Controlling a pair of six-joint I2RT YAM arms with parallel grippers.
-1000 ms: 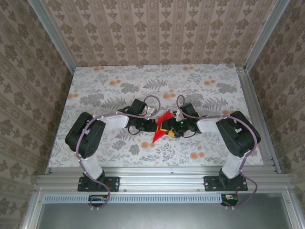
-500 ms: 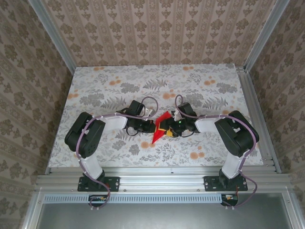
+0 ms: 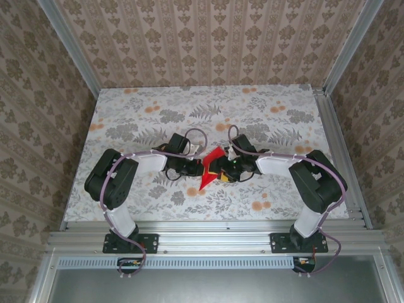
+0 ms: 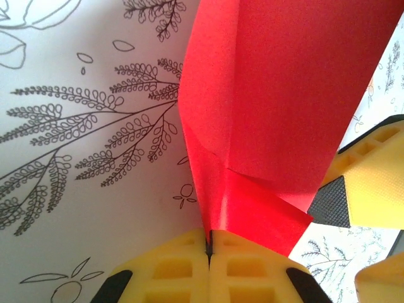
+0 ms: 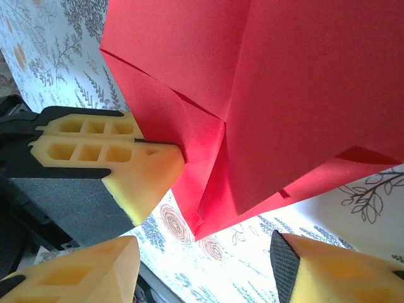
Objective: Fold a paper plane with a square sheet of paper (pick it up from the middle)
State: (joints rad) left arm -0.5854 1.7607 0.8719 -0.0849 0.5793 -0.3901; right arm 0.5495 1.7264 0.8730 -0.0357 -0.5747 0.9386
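Left end effector [image 4: 208, 238] pinches the creased red paper plane [image 4: 271, 95].

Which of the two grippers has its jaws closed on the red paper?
The left gripper: its jaws meet on the red paper. The right gripper has its jaws apart.

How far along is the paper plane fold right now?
Done: the red paper is already creased into a layered, pointed shape. In hand: the left tool is shut on a folded edge, and the right tool is open just beside it. Left: further folds; it isn't a narrow dart yet.
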